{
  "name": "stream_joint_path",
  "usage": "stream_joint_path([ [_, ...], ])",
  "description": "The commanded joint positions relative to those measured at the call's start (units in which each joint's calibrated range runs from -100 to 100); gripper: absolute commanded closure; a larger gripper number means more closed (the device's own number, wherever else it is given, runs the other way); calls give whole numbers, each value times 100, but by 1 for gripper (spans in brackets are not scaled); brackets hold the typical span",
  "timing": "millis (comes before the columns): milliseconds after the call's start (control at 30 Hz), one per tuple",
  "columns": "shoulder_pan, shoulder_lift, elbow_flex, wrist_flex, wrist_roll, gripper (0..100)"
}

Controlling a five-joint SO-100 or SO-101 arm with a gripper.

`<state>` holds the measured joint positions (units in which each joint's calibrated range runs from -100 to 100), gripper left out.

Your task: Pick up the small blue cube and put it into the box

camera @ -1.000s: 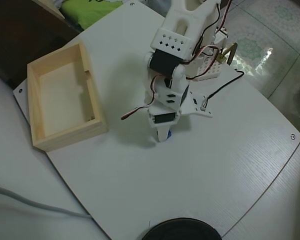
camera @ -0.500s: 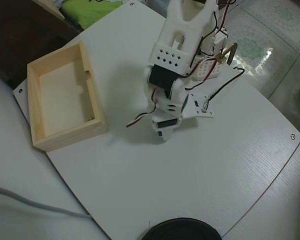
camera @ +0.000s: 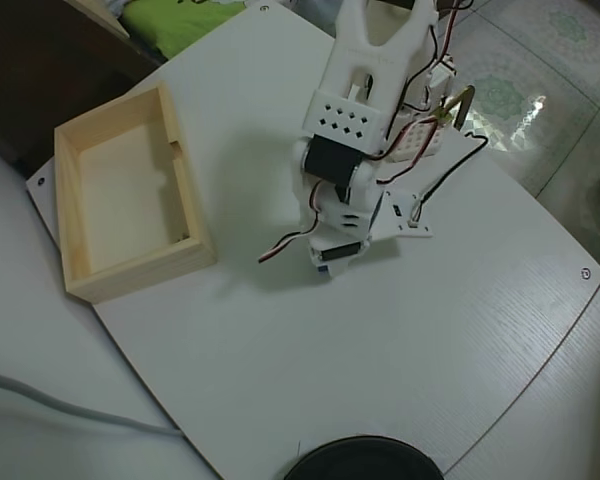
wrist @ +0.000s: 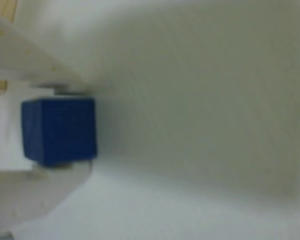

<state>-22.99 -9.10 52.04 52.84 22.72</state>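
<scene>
Change since the earlier overhead frames: the white printed arm has drawn its gripper (camera: pixel 325 268) up and back toward its base; the blue speck seen below the tip on the table a second ago is no longer visible there. Judgement: the cube has left the table, the lift is under way, and carriage to the box is the step that remains.

Overhead view: pale unfinished wooden box (camera: pixel 195 215), rectangular, thick-walled, notch in one long wall, stands empty at the left of the white wood-grain table (camera: pixel 430 350), well apart from the gripper. The cube cannot be made out here; the wrist body covers it. Whether the jaws are closed cannot be read from this view.

Wrist view: small bright blue cube (wrist: pixel 59 131), solid, held between two white fingers (wrist: pixel 30 197), one above and one below, both touching it. Gripper (wrist: pixel 65 131) clenched on the cube. The table surface behind is blurred and bare; a sliver of pale wood shows at the upper-left corner.
</scene>
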Motion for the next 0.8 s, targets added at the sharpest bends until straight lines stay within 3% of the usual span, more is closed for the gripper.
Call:
stream_joint_path([
  [0, 32, -3, -226, -7, 16, 90],
  [567, 32, -96, -244, -7, 5, 92],
  [767, 91, -105, -1005, 511, -5, 92],
])
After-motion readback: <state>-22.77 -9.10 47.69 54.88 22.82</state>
